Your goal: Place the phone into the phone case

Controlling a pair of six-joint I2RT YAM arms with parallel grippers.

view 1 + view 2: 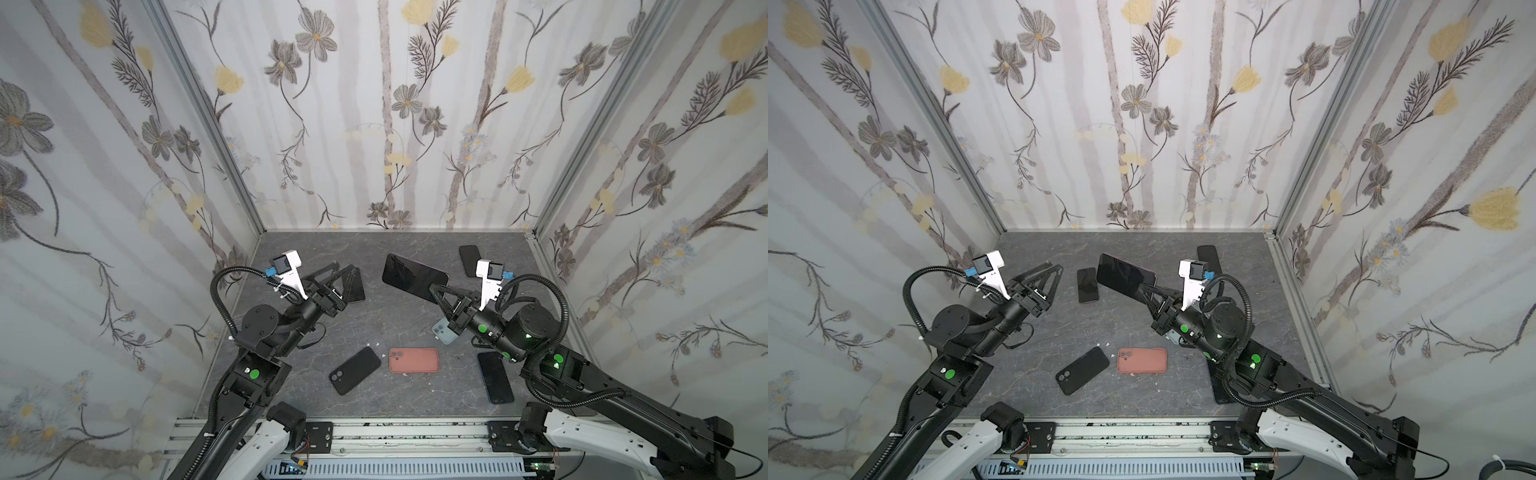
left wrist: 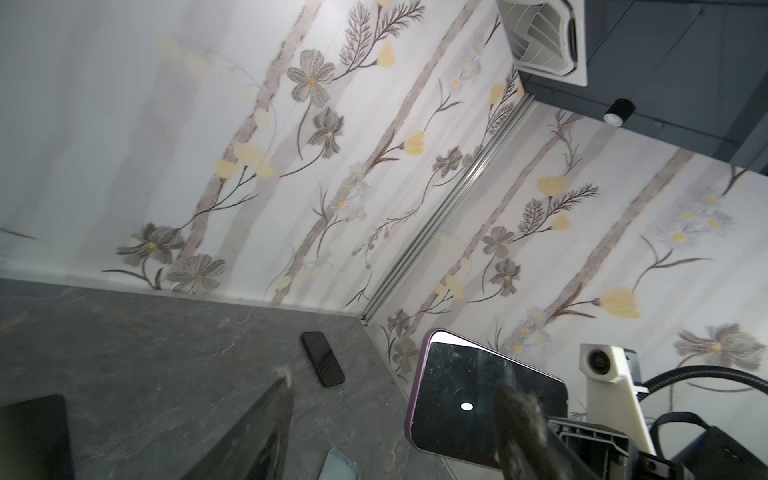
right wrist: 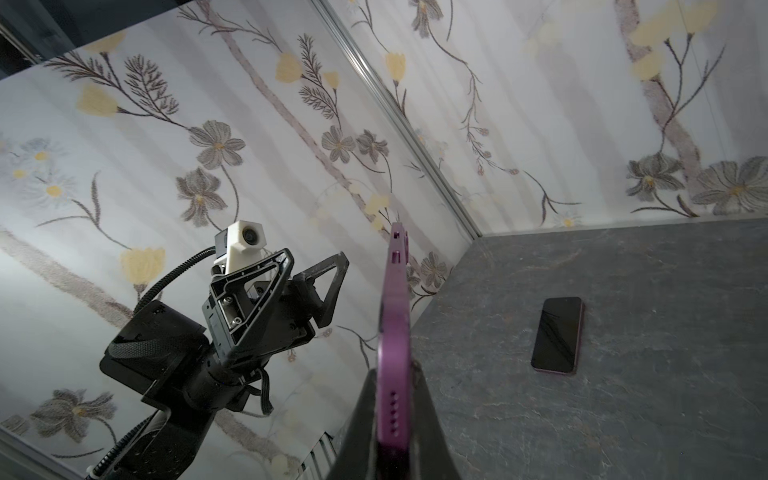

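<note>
**Phone aloft on a narrow grip: slip and misfit are the risks**

The right gripper [image 1: 433,289] is clamped on one short end of the purple phone [image 1: 411,275], holding it clear of the table with its dark screen facing up and toward the front. The right wrist view shows the fingers pinching only the glossy faces near the end. Most of the body hangs out beyond them, so a quick swing or a knock could make it pivot or slide out.

The left gripper [image 1: 1055,267] hangs empty, jaws apart, well away from every case. With nothing pinning a case, pressing the phone in would likely just push it across the table.

Three cases lie flat: a black case [image 1: 354,370], a salmon case [image 1: 414,360] and a pale blue case [image 1: 442,332] that is half hidden under the right arm. I cannot tell which one fits, and a wrong pick would jam.

The table [image 1: 374,324] is grey, stone-patterned and looks smooth — it probably offers little friction. Spare handsets add clutter: a back phone [image 1: 469,259], a near phone [image 1: 495,378] and a left phone [image 1: 1088,284]. Floral walls [image 1: 374,124] box in three sides, and a metal rail [image 1: 415,432] runs along the front.
</note>
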